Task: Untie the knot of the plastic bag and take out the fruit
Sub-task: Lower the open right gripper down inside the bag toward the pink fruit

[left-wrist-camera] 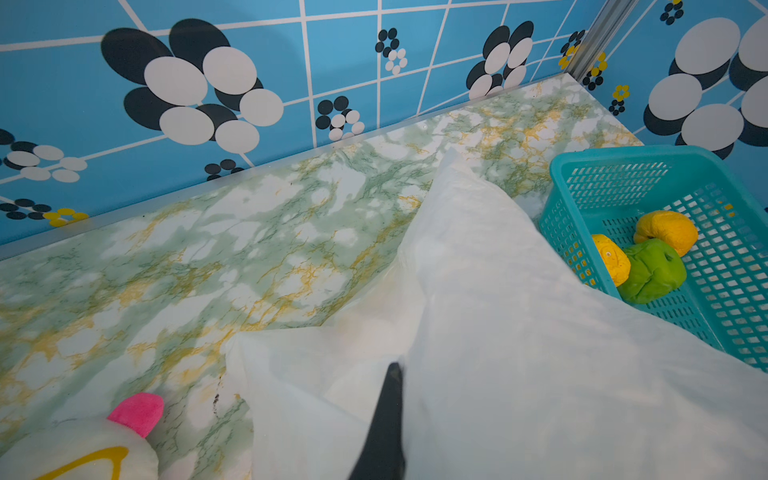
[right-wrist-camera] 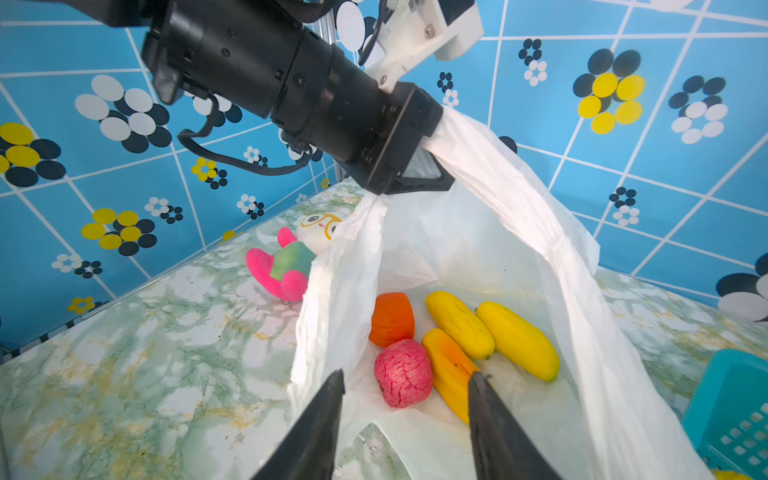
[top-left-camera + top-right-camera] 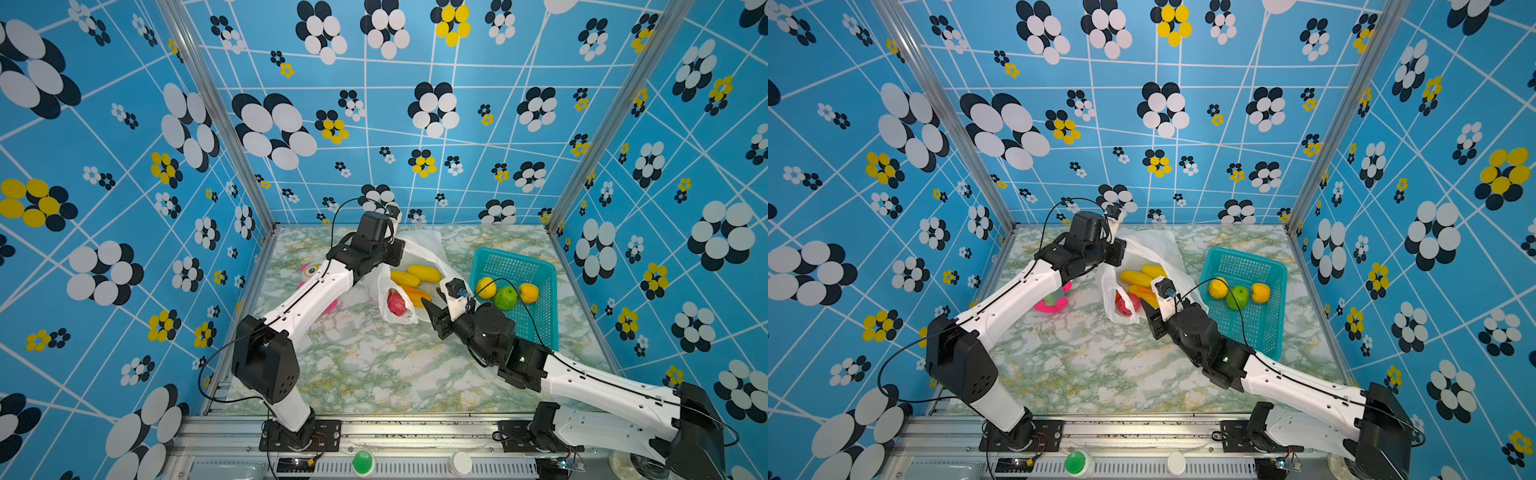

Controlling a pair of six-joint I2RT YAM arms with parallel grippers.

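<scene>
The left arm [image 3: 307, 291] and the right arm [image 3: 602, 386] are built alike: long white shells dotted with small holes, joined by boxy black joint housings [image 3: 266, 365]. Each is bolted to a black base plate [image 3: 328, 434] far back from its hand. A thin black cable [image 2: 249, 165] loops out behind each hand and runs along the shell. The left hand [image 1: 392, 370] and the right hand [image 2: 409, 376] have matt black fingers [image 2: 316, 428] tapering to narrow tips. Just behind each hand sits a white bracket [image 2: 415, 37] with silver screws [image 2: 429, 30], carrying a small black camera [image 3: 456, 286].
</scene>
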